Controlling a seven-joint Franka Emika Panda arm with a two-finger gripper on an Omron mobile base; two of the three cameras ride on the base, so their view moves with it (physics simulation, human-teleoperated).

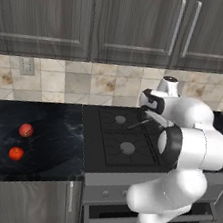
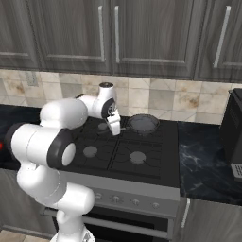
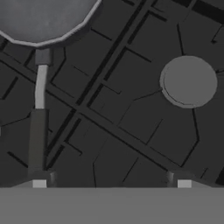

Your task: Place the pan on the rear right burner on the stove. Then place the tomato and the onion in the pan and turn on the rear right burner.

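The pincer (image 2: 115,128) hangs over the stove (image 2: 156,165) with its jaws spread wide and nothing between them, its 2 fingertips (image 3: 39,183) apart above the black grates. The pan (image 2: 143,123) sits on the rear right burner, its long handle (image 3: 39,109) reaching back toward the left fingertip. Another burner cap (image 3: 188,81) lies bare nearby. Over on the dark counter (image 1: 51,124) left of the stove, the onion (image 1: 26,130) and the tomato (image 1: 15,153) rest near each other.
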